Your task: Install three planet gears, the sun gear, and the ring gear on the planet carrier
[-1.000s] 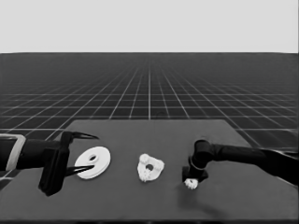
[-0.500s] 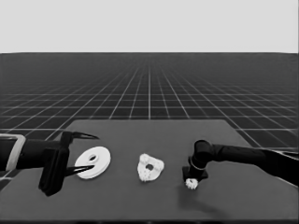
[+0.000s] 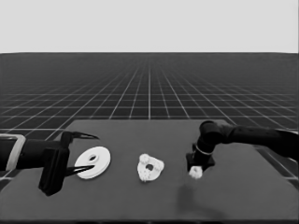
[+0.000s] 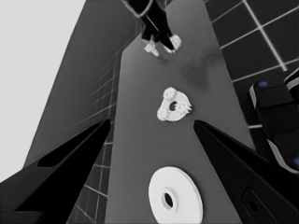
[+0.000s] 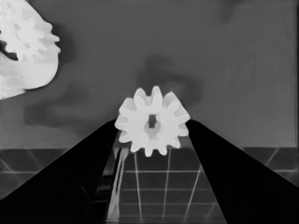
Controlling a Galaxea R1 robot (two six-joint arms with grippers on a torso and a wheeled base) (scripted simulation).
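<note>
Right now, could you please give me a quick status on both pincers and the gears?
Right pincer shut on a gear, right of the smaller round part. Left pincer open, parked around the larger round part. Two gears already seated.

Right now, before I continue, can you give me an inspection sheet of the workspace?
Surface: dark table, a faint shadow under the right tool.
Job's things: larger round part lies flat near the left end; smaller round part in the middle carries gears; one more gear is in the right tool.
Clutter: one more small white part on the table, behind the right tool.
Tools: left tool open, parked over the left end; right tool shut on the gear.
Cables: nothing seen.
Surroundings: grid floor; dark machinery with blue lights.
</note>
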